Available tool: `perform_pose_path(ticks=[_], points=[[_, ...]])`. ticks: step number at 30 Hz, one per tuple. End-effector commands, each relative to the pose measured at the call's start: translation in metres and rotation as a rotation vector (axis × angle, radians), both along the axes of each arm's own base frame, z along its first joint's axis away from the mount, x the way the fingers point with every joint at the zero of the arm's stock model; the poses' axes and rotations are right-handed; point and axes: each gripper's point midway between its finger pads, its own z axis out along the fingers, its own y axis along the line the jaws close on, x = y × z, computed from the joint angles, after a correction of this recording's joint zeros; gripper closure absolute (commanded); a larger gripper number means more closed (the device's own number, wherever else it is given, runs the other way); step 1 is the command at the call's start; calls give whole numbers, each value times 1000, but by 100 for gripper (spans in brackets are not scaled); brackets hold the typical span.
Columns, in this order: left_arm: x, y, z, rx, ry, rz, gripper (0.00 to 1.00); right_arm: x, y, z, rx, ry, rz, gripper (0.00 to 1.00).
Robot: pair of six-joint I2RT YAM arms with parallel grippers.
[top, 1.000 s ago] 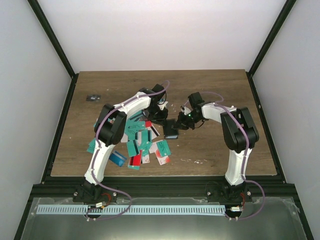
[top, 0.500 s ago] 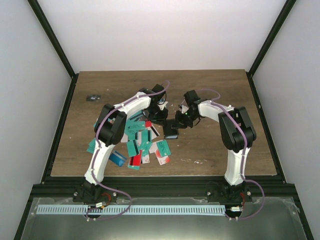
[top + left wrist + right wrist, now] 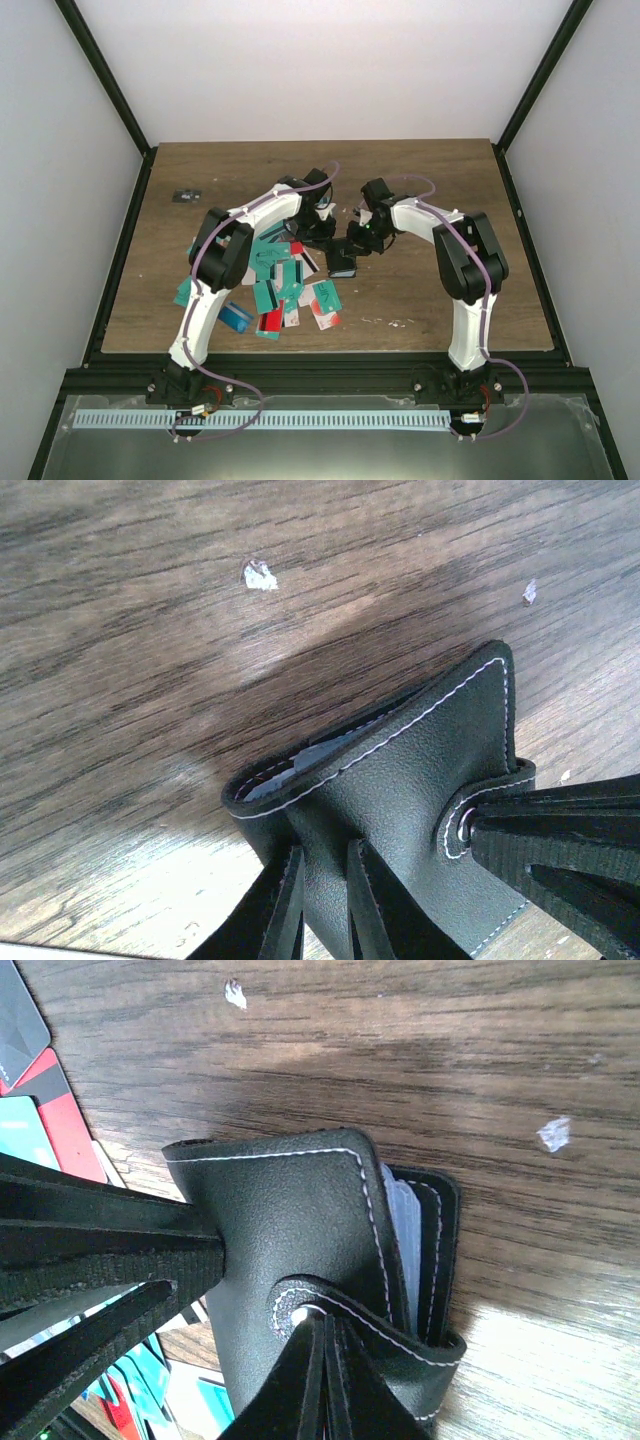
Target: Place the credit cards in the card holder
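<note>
Leftward is where the right arm (image 3: 440, 225) has been swinging since the earlier frames, its wrist now crowding in on the left arm (image 3: 262, 212) over the middle of the table (image 3: 430, 290). The card holder (image 3: 343, 263) has not shifted; it is sitting between the two wrists, just right of the heap of credit cards (image 3: 285, 285).

The left jaws are clamping the holder's black cover by its edge. The right jaws are closing tight on the little snap tab (image 3: 300, 1305). A sliver of pale lining is showing at the holder's far edge, so it is barely parting. Whether it is resting on the wood or hanging just above it, I cannot tell.

Opening the holder looks like the step in hand; no card is being carried yet. The next move is probably calling for the right jaws to peel the tab away while the left jaws are bracing the cover.
</note>
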Motion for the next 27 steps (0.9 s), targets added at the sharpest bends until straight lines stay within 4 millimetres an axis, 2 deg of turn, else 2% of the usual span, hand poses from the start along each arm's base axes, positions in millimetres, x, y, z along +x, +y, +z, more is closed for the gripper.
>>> perform_pose_path(ticks=[1,8,11,20,27], points=[[-18,-4,-45,37,74,-38,85,-24,5,-46,-132,39,71,98],[-19,-5,-45,31,77,-42,85,-27,0,-64,-232,64,73,99],[-19,-6,-45,25,81,-42,85,-34,-4,-76,-293,94,78,99],[-24,-7,-49,4,96,-37,85,-62,-15,-106,-445,192,78,99],[-29,-9,-50,-26,105,-27,86,-99,-29,-131,-513,301,67,99]])
